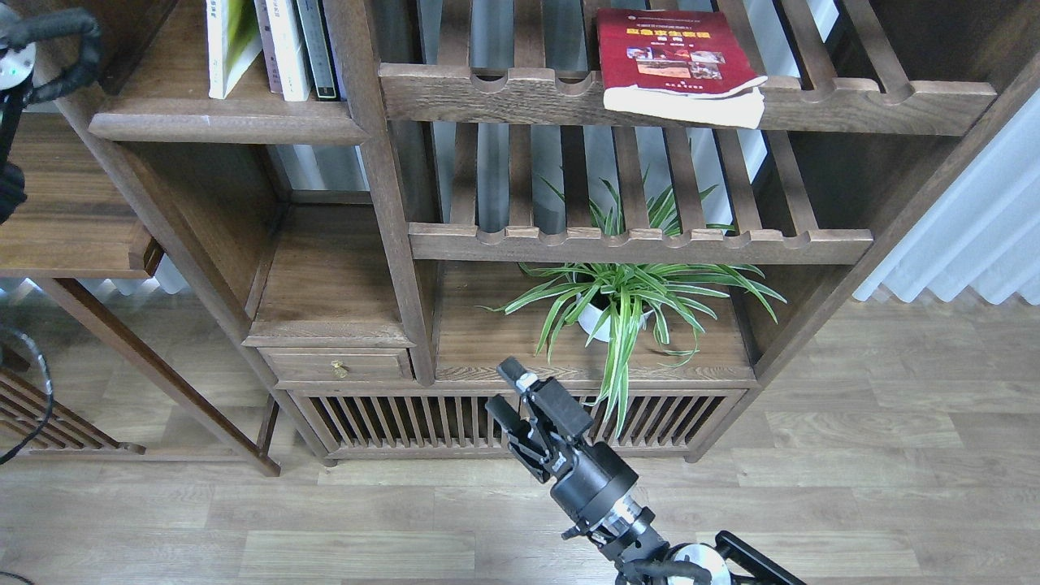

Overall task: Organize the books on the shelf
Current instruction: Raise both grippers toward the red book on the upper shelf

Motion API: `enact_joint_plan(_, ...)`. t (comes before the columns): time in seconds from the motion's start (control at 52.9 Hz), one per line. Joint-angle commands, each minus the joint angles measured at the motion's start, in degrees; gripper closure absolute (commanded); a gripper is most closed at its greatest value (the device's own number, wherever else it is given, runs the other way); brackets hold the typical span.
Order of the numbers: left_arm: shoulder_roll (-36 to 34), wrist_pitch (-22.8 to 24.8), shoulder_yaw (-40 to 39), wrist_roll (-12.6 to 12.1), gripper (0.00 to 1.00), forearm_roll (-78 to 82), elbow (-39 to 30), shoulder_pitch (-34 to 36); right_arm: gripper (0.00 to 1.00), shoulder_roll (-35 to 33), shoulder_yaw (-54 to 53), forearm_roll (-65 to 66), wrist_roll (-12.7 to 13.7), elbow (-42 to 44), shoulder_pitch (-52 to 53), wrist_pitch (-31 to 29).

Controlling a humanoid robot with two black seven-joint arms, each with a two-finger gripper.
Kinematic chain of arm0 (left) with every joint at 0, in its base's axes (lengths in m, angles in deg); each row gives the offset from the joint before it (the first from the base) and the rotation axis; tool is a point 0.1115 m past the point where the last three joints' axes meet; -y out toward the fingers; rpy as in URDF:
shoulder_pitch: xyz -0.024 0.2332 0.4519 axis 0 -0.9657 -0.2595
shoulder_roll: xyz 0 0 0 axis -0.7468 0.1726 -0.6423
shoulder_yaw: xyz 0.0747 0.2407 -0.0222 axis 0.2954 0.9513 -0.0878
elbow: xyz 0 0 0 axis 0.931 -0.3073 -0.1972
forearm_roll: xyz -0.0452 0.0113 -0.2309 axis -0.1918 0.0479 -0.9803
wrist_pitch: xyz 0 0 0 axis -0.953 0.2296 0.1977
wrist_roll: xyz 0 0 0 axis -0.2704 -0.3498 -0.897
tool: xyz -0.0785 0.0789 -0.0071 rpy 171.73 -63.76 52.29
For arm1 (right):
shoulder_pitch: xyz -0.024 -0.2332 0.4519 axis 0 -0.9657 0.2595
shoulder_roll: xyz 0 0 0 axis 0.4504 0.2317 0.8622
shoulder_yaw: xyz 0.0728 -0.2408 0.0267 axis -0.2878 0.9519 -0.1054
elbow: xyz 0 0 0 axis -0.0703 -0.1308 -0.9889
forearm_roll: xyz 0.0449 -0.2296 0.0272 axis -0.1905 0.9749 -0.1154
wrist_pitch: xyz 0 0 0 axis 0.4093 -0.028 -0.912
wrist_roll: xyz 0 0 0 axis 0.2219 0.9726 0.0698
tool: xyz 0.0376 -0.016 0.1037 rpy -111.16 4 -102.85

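red book (pixel 678 61) hangs over the slatted rack's front rail (pixel 569 97); right gripper (pixel 508 390) spread wide, empty, bare floor (pixel 853 487) alongside.

You see a dark brown wooden cabinet (pixel 390 244) standing on a grey-brown plank floor (pixel 877 455). It carries two slatted racks (pixel 642 240) with notched front rails, a small drawer (pixel 337 366) with a brass knob, and a slatted base grille (pixel 406 418). A spider plant (pixel 630 296) in a white pot sits in the lower right compartment. At your right hangs a pleated white curtain (pixel 975 227). Light is even daylight.
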Motion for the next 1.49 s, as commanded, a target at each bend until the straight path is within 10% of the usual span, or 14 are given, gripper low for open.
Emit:
enact_joint_plan(0.0,0.3,1.0,-3.2,0.2,0.08,-3.7,-6.4,-4.4,0.07,0.0,-2.3,0.0,0.0,-2.3,0.1,0.0)
enact_joint_plan(0.568,1.9,9.7,-16.0,0.6,0.0,-10.7,-23.4,-18.0,0.1,0.0,-10.4,0.0,0.1,-15.2,-3.7,0.0)
enact_joint_plan(1.211,17.3,9.7,-13.7,-3.2,0.01,-10.7,-23.5,-33.0,0.09,0.0,-17.2,0.0,0.0,-16.2,3.8,0.0)
enact_joint_plan(1.476,17.7,9.7,-8.2,-4.5,0.0,-10.8,-23.3,-33.9,0.09,0.0,-23.7,0.0,0.0,-16.1,6.0,10.9)
